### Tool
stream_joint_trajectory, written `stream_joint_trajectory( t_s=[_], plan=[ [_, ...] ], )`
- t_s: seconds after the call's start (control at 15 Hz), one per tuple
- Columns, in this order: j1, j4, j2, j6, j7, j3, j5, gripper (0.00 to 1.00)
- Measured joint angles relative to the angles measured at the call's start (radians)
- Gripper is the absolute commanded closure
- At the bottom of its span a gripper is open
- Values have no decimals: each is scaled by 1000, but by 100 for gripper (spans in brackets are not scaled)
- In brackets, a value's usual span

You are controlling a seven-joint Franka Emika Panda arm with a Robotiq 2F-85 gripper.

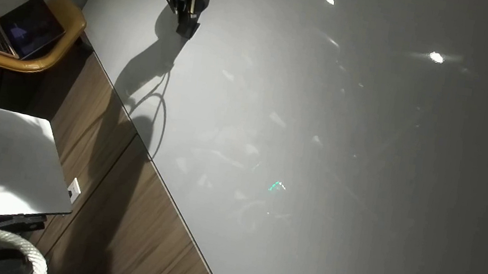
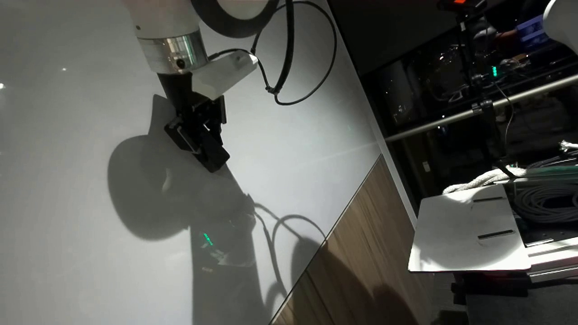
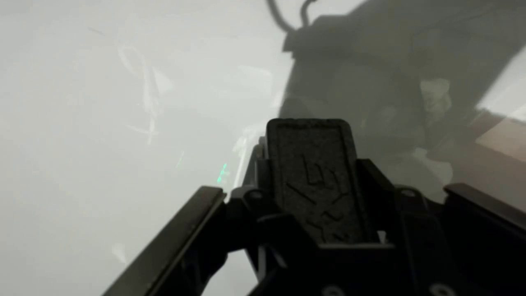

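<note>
Wrist view shows the gripper (image 3: pixel 314 172) with its fingers (image 3: pixel 372 181) pinching a dark block (image 3: pixel 312 160) by its sides, one end jutting past the tips. The block has rounded corners and a matt, grainy skin like foam or felt, its face scored with short crooked lines. Behind it spreads a glossy white panel (image 3: pixel 61 197), faintly smeared, with a broad shadow (image 3: pixel 349 82) across it. Since that end overhangs, a hard or sideways push could twist the block or work it loose.

In an exterior view, how near the block's tip is to the panel, and whether there is contact, is hard to judge in the shade. Wood-grain boards (image 1: pixel 156 220) border the panel; an open laptop (image 1: pixel 27 28) rests on a tan, round-edged chair (image 1: pixel 71 22), well apart from the gripper.

In an exterior view, a black cable (image 2: pixel 289 40) hangs in slack loops beside the smooth pale arm (image 2: pixel 158 18); a sharp turn could snag it. Beyond lie a flat, slotted white plate (image 2: pixel 456 230) and thick twisted rope (image 2: pixel 485 179).
</note>
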Motion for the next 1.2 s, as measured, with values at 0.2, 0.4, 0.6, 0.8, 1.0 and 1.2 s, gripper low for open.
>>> stream_joint_trajectory(
  t_s=[0.2,0.4,0.6,0.8,1.0,1.2],
  plan=[
    [28,99,4,-50,-1,13,-3,71],
    [45,170,6,-73,-9,19,-3,71],
    [42,162,2,-64,-9,19,-1,71],
    [17,90,-17,-10,-5,17,21,71],
    [-25,-17,-43,79,3,14,55,71],
    [-61,-107,-59,167,11,8,89,71]
  ],
)
